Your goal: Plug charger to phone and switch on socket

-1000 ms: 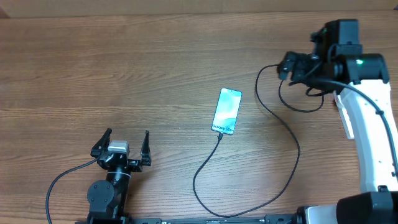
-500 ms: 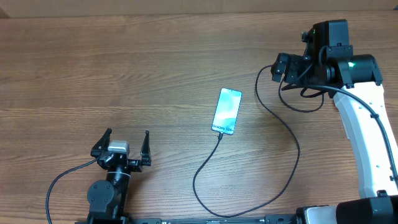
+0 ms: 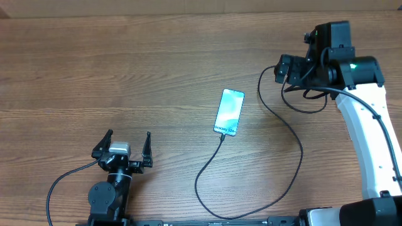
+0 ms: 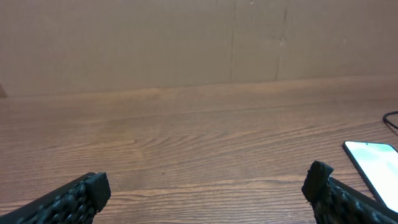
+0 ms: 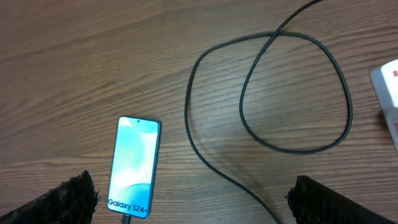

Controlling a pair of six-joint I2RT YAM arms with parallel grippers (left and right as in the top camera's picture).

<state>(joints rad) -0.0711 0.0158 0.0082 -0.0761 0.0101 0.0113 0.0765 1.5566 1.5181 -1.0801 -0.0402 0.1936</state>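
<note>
A wooden table (image 3: 125, 75) with brown, streaky grain running lengthwise fills the overhead view. Along its far edge stands a plain tan board (image 4: 186, 43), matte like cardboard, with faint vertical seams, seen from the left wrist. The light is soft and even, with a pale sheen on the wood and only faint shadows.

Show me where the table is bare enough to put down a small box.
The broad table left of the phone, from the left pincer up to the far edge, is bare. Right of the phone it is crowded: the charger loops there, towards the right arm and the socket.
</note>
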